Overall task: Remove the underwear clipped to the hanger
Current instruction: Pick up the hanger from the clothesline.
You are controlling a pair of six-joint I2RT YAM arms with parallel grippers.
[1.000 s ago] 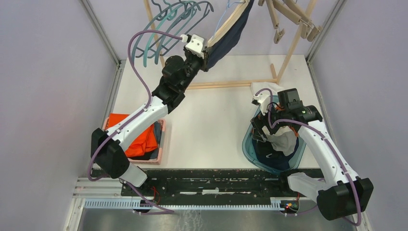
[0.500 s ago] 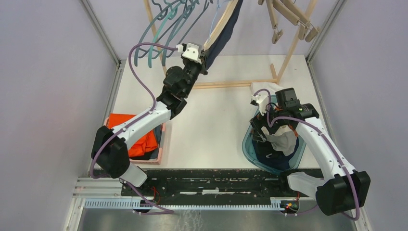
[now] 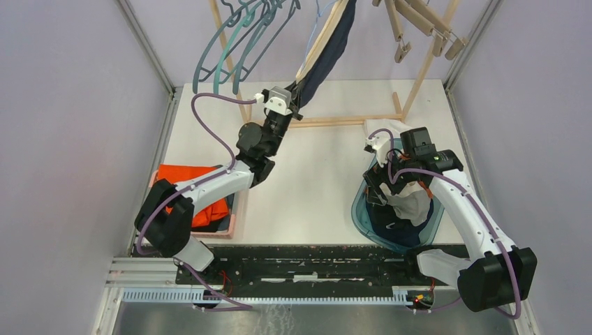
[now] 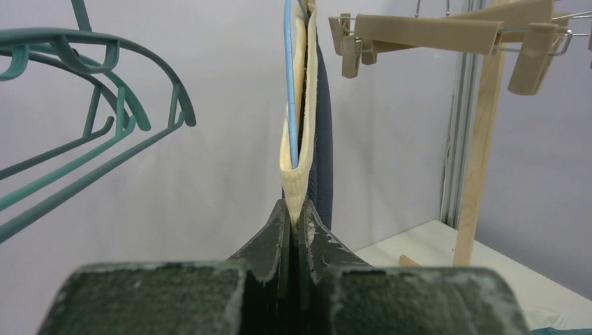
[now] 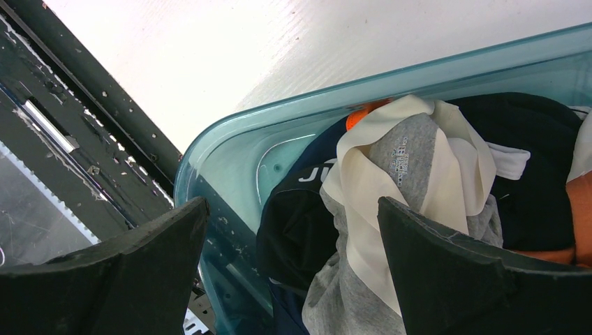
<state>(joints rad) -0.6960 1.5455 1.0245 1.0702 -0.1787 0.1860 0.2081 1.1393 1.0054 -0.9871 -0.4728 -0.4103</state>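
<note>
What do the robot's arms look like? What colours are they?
The left arm and right arm are white tubes with chunky black joints, and a thin purple cable loops along each. The left gripper and right gripper each have two dark, rough, wedge-shaped fingers. A tiny green light glows on the right arm.

Navy with cream band: hanging soft cloth underwear [image 3: 334,49]. Translucent teal: curved plastic tub [image 5: 223,160]. Plain teal: thin plastic hangers [image 4: 84,35].

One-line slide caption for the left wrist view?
Left gripper shut on the cream waistband of navy underwear hanging on a blue hanger, teal hangers left, tan clip hangers right.
</note>
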